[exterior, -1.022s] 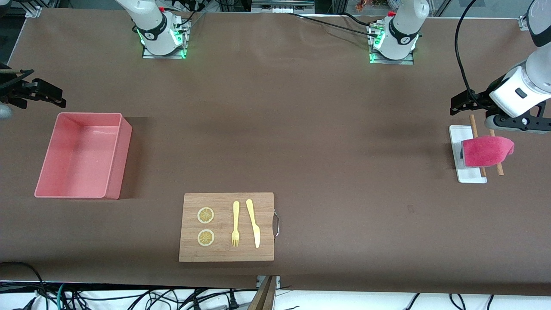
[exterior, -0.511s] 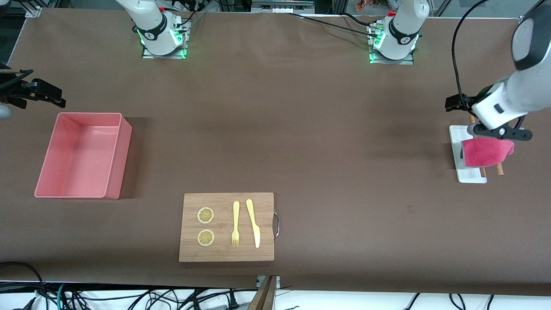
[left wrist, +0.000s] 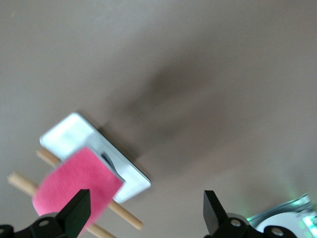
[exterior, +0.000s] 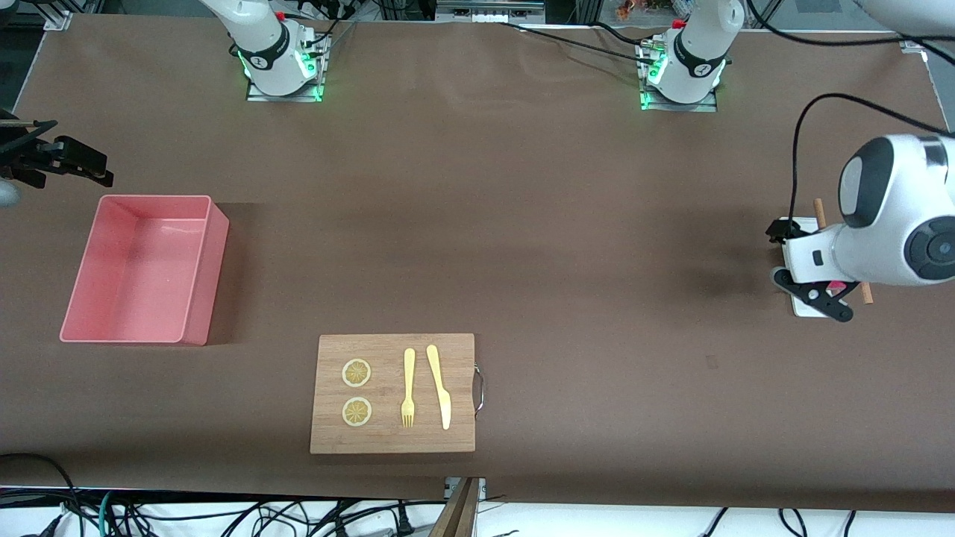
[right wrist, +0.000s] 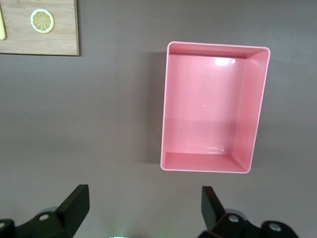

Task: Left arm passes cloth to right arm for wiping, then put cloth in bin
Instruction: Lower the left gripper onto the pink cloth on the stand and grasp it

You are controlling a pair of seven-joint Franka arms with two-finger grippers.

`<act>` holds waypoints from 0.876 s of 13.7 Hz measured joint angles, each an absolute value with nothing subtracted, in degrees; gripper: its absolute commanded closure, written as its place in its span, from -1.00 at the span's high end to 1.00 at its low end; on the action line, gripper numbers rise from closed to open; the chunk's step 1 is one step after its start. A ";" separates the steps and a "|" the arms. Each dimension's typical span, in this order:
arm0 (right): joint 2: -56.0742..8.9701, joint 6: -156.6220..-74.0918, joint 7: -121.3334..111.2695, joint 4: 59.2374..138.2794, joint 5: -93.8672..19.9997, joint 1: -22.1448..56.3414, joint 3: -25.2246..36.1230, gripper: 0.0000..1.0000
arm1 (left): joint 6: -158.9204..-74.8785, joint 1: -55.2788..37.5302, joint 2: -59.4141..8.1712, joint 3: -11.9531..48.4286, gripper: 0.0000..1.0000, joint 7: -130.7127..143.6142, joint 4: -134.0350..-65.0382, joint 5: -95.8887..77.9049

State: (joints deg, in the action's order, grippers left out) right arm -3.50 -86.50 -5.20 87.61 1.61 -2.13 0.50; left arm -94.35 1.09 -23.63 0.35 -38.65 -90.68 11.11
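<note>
My table [exterior: 522, 224] looks the same as a second ago except at the left arm's end, where the arm has swung down and now covers most of the white tray [exterior: 789, 225] in the front view. The bin [exterior: 142, 268] sits empty at the right arm's end, and the cutting board [exterior: 393, 393] with its fork, knife and lemon slices is untouched, nearer the front camera. My right gripper [right wrist: 141, 210] waits with its fingers spread wide, hanging just off the bin. The left gripper [left wrist: 146, 213] has come in over the tray, jaws fully apart and holding nothing. The cloth [left wrist: 77, 186] lies draped over two wooden sticks [left wrist: 121, 215] on the tray, beside one fingertip rather than between the two. I judge the pickup is about to start; nothing has been passed or wiped yet.
</note>
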 measured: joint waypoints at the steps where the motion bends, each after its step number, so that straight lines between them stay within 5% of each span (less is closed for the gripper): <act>1: -3.50 -86.50 -5.20 87.61 1.61 -2.13 0.50 1.00 | -95.71 1.44 -24.80 0.29 1.00 -42.16 -90.20 11.54; 12: -3.50 -86.51 -5.20 87.61 1.61 -2.13 0.51 1.00 | -107.60 10.11 -34.17 0.21 1.00 -74.67 -89.70 10.61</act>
